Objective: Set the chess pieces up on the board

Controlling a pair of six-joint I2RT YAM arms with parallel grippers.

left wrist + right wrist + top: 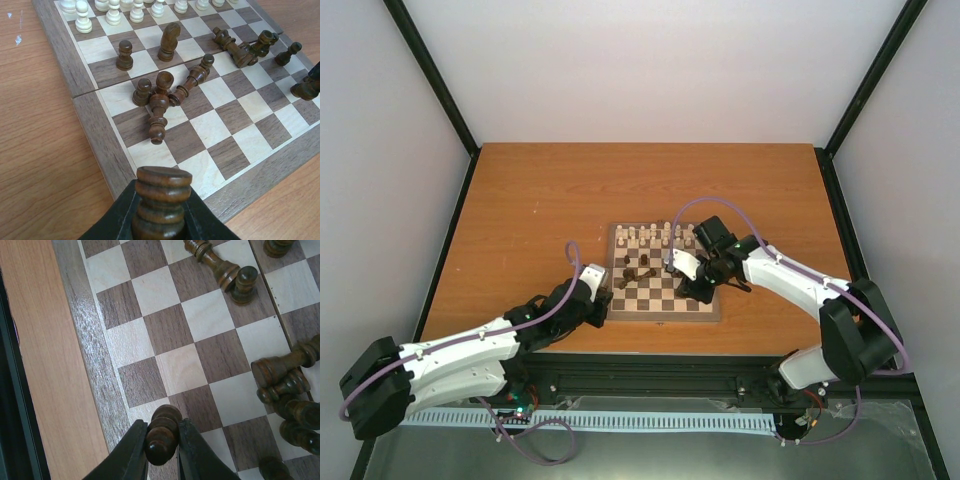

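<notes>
The board lies at the table's near middle. Cream-white pieces stand in rows along its far side; they also show in the left wrist view. Several dark brown pieces lie toppled in the middle, with a few upright. My left gripper is shut on a dark brown piece at the board's near left corner. My right gripper is shut on a dark brown pawn, held over the near squares beside the board's border.
Bare orange-brown tabletop surrounds the board. More toppled dark pieces lie on the far side of my right gripper. A black frame rail runs along the table's near edge, with white walls all around.
</notes>
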